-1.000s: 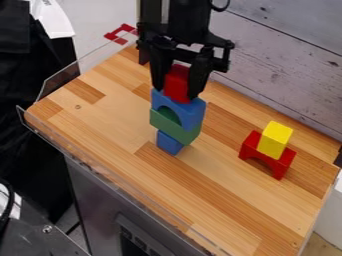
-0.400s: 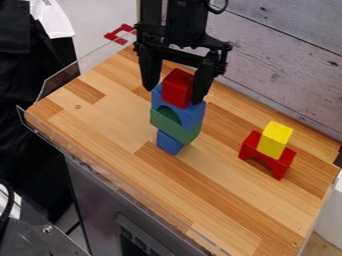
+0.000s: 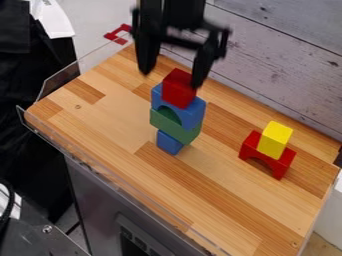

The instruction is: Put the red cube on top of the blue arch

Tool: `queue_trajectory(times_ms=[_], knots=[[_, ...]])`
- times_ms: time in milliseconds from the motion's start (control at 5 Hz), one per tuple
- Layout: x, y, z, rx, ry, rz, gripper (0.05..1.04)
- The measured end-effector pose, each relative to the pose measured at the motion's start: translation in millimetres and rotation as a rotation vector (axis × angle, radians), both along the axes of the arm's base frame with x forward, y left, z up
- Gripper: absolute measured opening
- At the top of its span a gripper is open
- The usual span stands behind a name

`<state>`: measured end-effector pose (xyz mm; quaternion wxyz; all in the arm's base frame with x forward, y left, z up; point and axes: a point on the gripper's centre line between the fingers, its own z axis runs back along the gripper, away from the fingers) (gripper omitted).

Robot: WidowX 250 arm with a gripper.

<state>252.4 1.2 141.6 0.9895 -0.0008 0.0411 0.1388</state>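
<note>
One finger of your spread, empty gripper [image 3: 171, 79] hangs near the red cube's [image 3: 178, 90] two o'clock; sideways drift could knock it off the blue arch [image 3: 193, 114].

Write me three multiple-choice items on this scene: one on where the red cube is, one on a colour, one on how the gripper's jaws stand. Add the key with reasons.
1. Where is the red cube?
A) On the red arch
B) On the blue arch
C) Beside the blue arch

2. What colour is the block on the red arch?
A) Green
B) Blue
C) Yellow

3. How do the jaws of the gripper stand?
A) Open
B) Closed on the red cube
C) Closed on nothing

Key:
1. B: the red cube sits at the top of the stack, directly on the blue arch.
2. C: the block standing on the red arch has yellow faces.
3. A: the jaws stand wide apart, with a broad gap between their tips.
</note>
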Motion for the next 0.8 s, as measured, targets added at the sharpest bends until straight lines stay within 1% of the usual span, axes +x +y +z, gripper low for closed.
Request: queue_trajectory(times_ms=[200,400,600,800], knots=[[-4,-12,25.3,0.039,-0.05,-0.011,1.001],[-6,-31,29.5,0.026,-0.061,-0.043,1.001],[5,-55,8.2,-0.008,-0.01,-0.095,1.001],[21,-72,-10.3,-0.048,0.0,-0.112,1.001]])
